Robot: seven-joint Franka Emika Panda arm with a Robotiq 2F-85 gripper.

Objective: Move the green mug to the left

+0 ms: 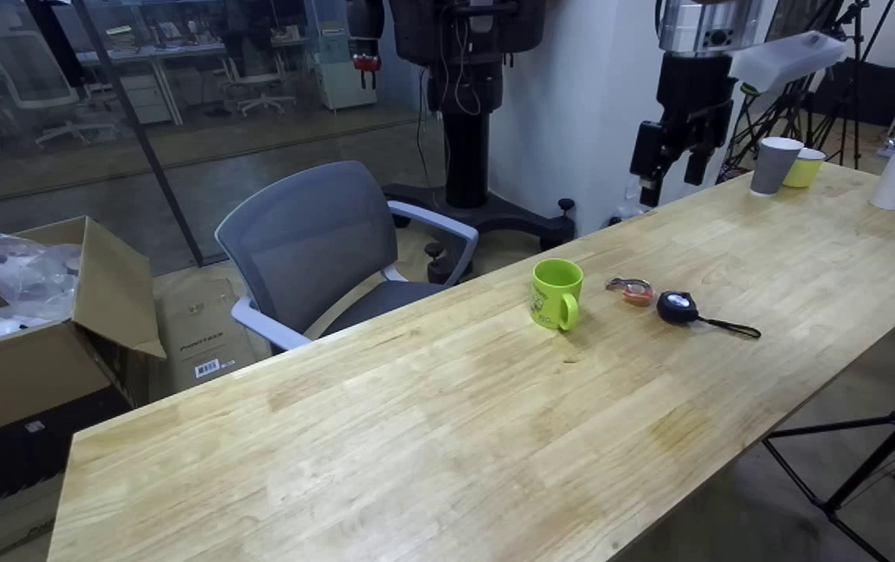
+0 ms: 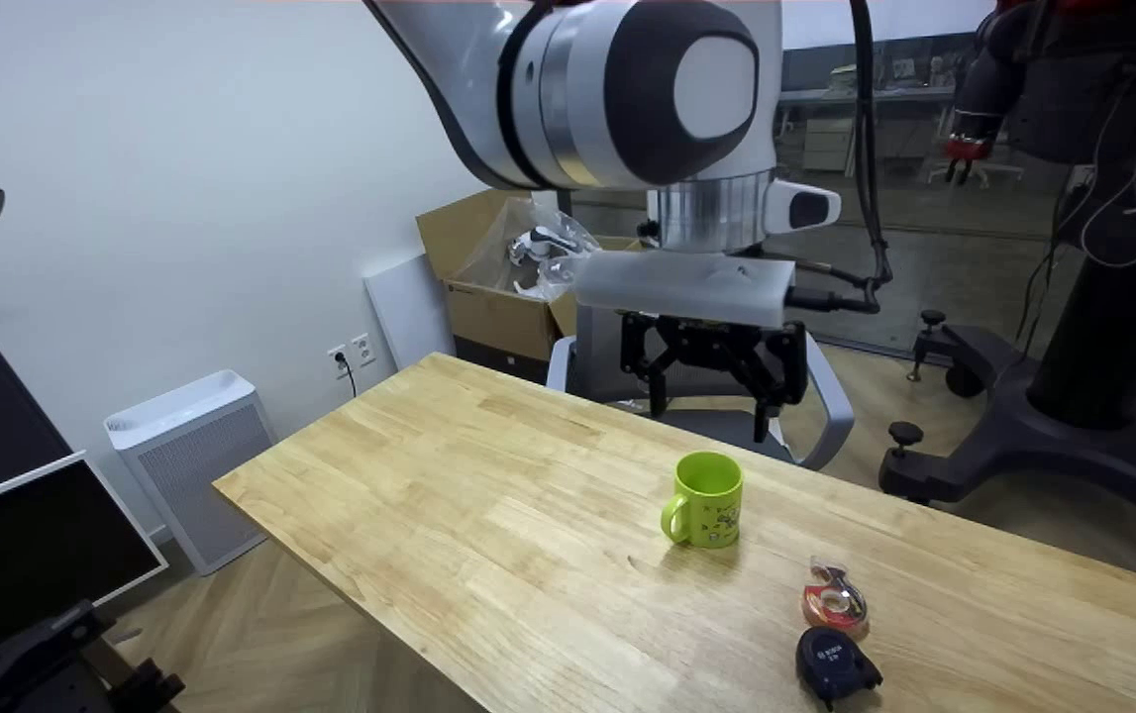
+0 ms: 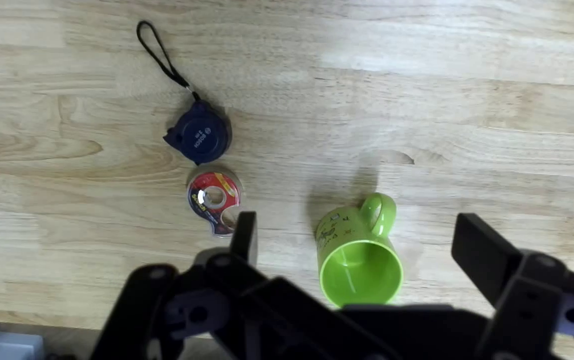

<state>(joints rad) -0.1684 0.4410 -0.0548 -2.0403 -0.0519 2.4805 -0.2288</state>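
Hanging with jaws apart, the claw (image 2: 709, 422) overlooks a wooden table (image 2: 488, 555) beside a grey chair (image 1: 310, 226).

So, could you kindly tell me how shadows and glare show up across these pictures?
In an exterior view, a soft shadow lies by the green mug; in an exterior view, a pale sheen sits on the tape measure; in the wrist view, the mug's shadow falls on the table, glare streaks the mug's inside, and the end effector looks dark, with little detail.
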